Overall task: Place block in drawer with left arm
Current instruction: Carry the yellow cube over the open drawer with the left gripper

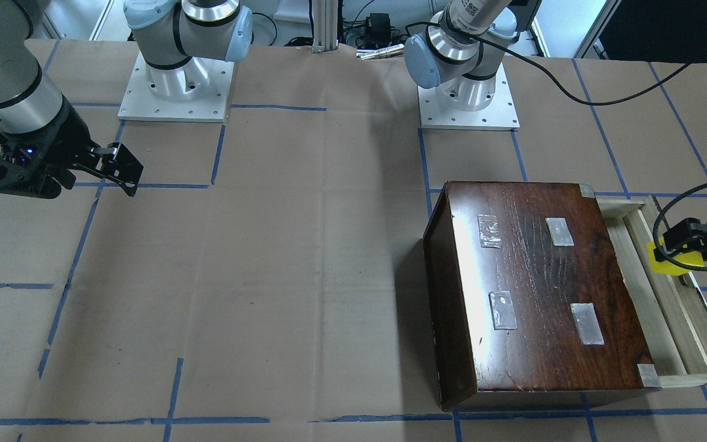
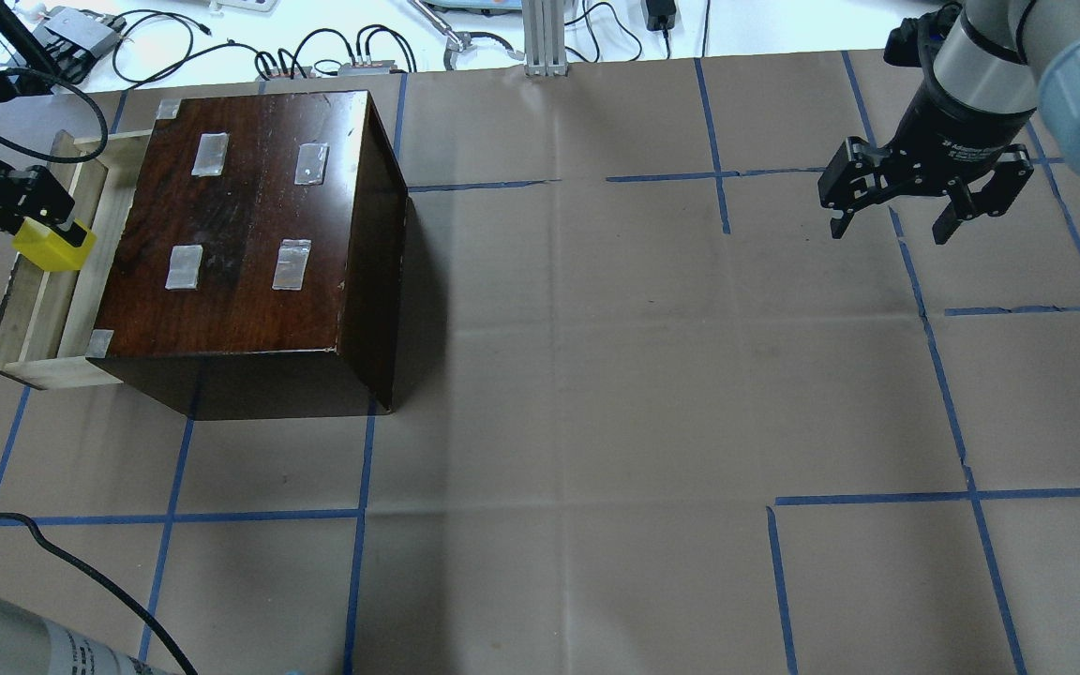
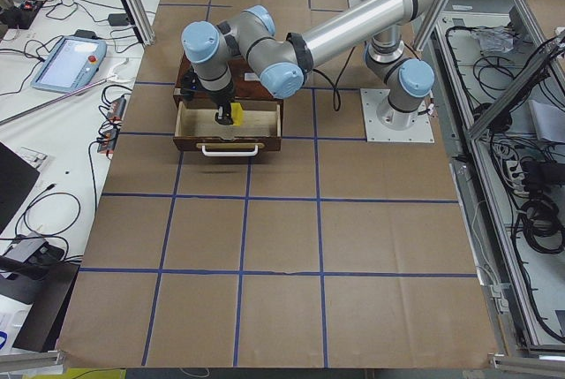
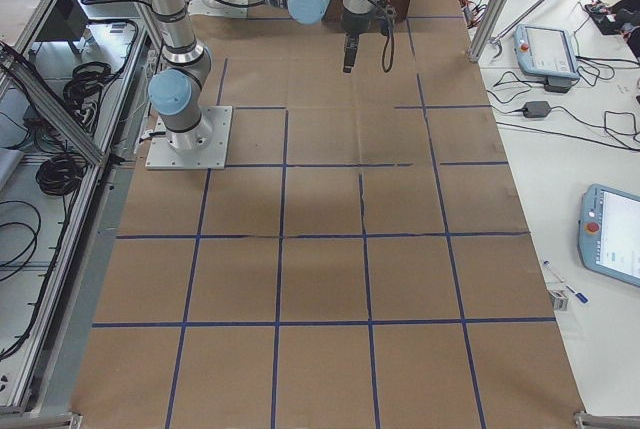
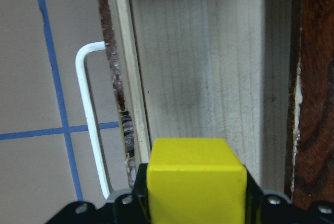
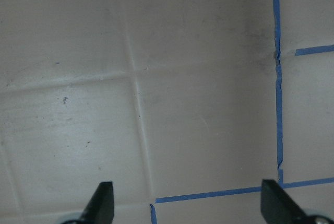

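Left end effector (image 1: 676, 253), black two-finger, is pinching the small bright yellow block (image 2: 45, 251), one finger on each opposite face. In the left wrist view the cube fills the gap between the fingers.

Key relation: the shallow pale unfinished-wood drawer (image 2: 52, 319) lies straight below the yellow block. It is pulled out of the glossy dark brown wooden box (image 2: 245, 281) toward the left edge of the paper-covered counter (image 2: 596, 375). The block sits over the bare drawer floor, between the drawer's front board and the box face, nearer the front board. Its underside does not touch the floor; it is held well above it.

The drawer's open strip is narrow, and its long axis runs parallel to the counter's left edge. My read: the drop needs a straight descent and then a release, with little room to drift sideways.

The white wire handle (image 5: 86, 104) is on the drawer front, outside the block's path.

The left arm is the near one and is already at the drawer, by the far left corner. Right end effector (image 2: 889, 230) is spread wide and empty, hanging over bare counter by the far right corner, well apart from the box.

Counts: one yellow block, one drawer, one box, one handle, four taped patches (image 2: 209, 154) on the box top, two end effectors.
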Controlling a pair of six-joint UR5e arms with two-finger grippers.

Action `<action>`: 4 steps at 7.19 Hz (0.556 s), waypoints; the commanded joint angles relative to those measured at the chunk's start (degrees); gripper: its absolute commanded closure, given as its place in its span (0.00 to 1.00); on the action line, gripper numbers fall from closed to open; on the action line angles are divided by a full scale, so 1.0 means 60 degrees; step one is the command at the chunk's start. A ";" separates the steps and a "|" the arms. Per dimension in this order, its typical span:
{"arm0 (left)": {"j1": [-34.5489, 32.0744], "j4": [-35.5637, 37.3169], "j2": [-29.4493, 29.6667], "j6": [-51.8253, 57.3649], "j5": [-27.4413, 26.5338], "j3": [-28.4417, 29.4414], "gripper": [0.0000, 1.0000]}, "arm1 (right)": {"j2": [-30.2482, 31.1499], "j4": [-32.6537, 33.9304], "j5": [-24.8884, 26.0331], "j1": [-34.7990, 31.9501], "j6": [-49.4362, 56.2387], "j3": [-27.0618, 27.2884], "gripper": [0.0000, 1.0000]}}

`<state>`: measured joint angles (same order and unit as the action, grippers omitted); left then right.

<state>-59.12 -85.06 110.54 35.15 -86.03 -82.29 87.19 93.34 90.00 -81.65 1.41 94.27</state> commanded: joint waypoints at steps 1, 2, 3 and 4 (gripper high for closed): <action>-0.0049 0.0231 0.0150 -0.0175 -0.0016 -0.0302 0.97 | 0.0000 0.0000 0.0000 0.0000 0.0000 -0.0009 0.00; -0.0137 0.0405 0.0252 -0.0131 -0.0031 -0.0288 0.96 | 0.0000 0.0000 0.0000 0.0000 0.0000 -0.0009 0.00; -0.0196 0.0711 0.0325 -0.0131 -0.0031 -0.0303 0.80 | 0.0000 0.0000 0.0000 0.0000 0.0000 0.0006 0.00; -0.0196 0.0729 0.0341 -0.0160 -0.0031 -0.0317 0.74 | 0.0000 0.0000 0.0000 0.0000 0.0000 -0.0008 0.00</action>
<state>-60.10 -81.54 112.27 34.31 -86.21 -84.08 87.19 93.34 90.00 -81.65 1.41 94.24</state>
